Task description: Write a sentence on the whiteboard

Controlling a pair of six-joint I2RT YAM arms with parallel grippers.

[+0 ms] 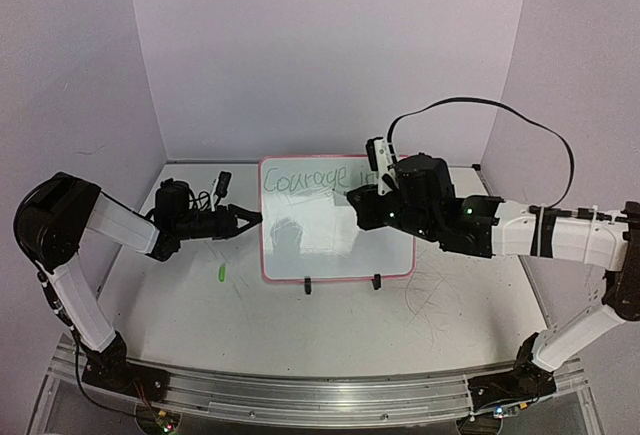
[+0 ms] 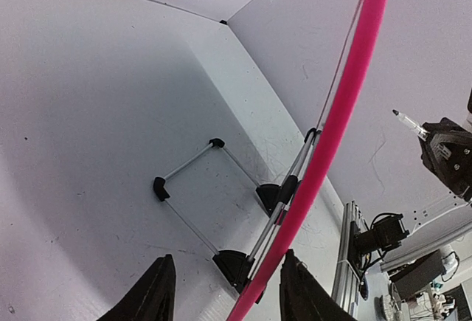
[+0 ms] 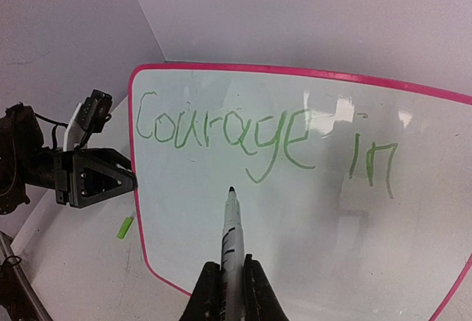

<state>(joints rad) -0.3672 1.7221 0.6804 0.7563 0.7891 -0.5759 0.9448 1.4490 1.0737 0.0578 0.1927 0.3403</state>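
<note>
The whiteboard (image 1: 320, 250) stands tilted on the table's middle, its pink rim (image 2: 333, 125) crossing the left wrist view. Green words of the sentence (image 3: 221, 133), "Courage in", run along its top (image 1: 305, 179). My right gripper (image 3: 231, 266) is shut on a white marker (image 3: 231, 229). The marker's dark tip sits just below "Courage"; I cannot tell if it touches the board. In the top view this gripper (image 1: 362, 205) hangs over the board's upper middle. My left gripper (image 2: 225, 280) is open at the board's left edge (image 1: 250, 220), the rim passing between its fingers close to the right one.
A green marker cap (image 1: 221, 273) lies on the table left of the board, also in the right wrist view (image 3: 125, 226). Two black clip feet (image 1: 308, 286) and a wire stand (image 2: 210, 188) prop the board. White walls enclose three sides. A metal rail (image 1: 320, 395) runs along the near edge.
</note>
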